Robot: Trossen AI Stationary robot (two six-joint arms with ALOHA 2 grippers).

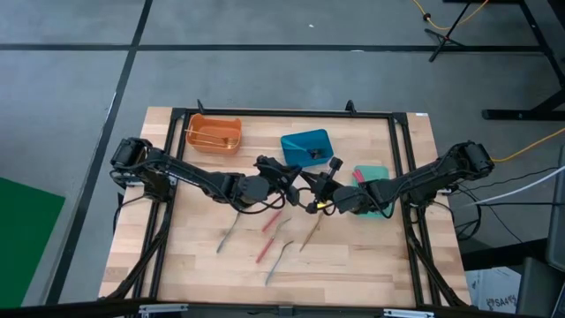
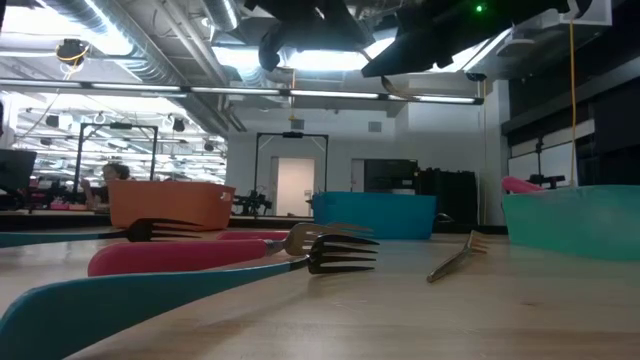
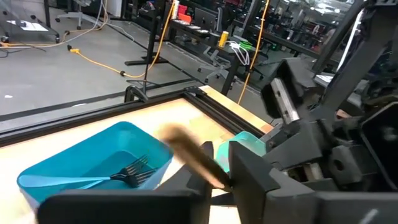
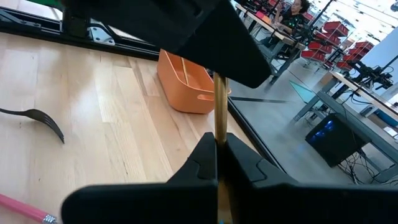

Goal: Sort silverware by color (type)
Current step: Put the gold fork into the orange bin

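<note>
Here, the gold utensil (image 4: 220,118) is pinched in the right end effector (image 4: 219,163).

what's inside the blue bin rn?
Two dark forks with blue handles lie in the blue bin, tines toward the near wall. The left claw's body covers the bin's near corner, so anything there is hidden.
</note>
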